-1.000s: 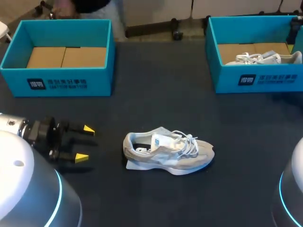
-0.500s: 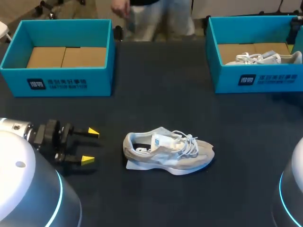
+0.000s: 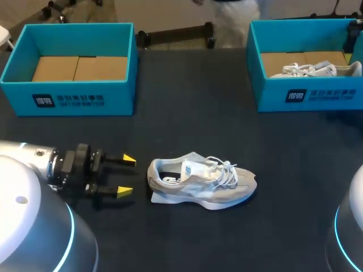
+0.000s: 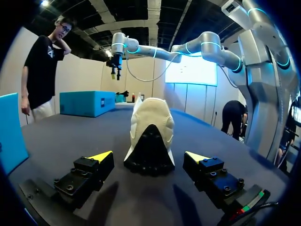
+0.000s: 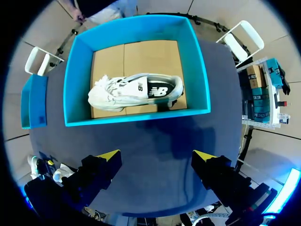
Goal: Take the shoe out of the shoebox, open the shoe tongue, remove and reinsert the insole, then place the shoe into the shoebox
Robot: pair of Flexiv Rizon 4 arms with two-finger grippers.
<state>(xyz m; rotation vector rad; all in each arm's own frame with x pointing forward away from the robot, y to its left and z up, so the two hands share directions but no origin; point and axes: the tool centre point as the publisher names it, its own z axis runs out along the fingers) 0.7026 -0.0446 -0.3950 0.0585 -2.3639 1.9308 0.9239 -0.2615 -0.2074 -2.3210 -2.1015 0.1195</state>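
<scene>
A pale grey-white shoe (image 3: 201,182) lies on the dark table at mid-front, heel toward my left arm, tongue and laces up. A pale flat piece (image 3: 160,197) pokes out beneath its heel. My left gripper (image 3: 127,176) stands open just left of the heel, not touching it. In the left wrist view the heel (image 4: 150,136) sits straight ahead, in line with the gap of that open gripper (image 4: 149,156). My right gripper (image 5: 157,155) hangs open high above the table just in front of the right shoebox (image 5: 136,117), which holds a second white shoe (image 5: 134,92).
A teal shoebox (image 3: 74,99) with a bare cardboard floor stands at the back left. The right teal shoebox (image 3: 309,93) stands at the back right, with the second shoe (image 3: 315,69) in it. Dark table surface (image 3: 193,119) stretches between the boxes and the shoe.
My left gripper has slid rightward along the table toward the shoe's heel, staying open. The shoe and both boxes have not moved.
</scene>
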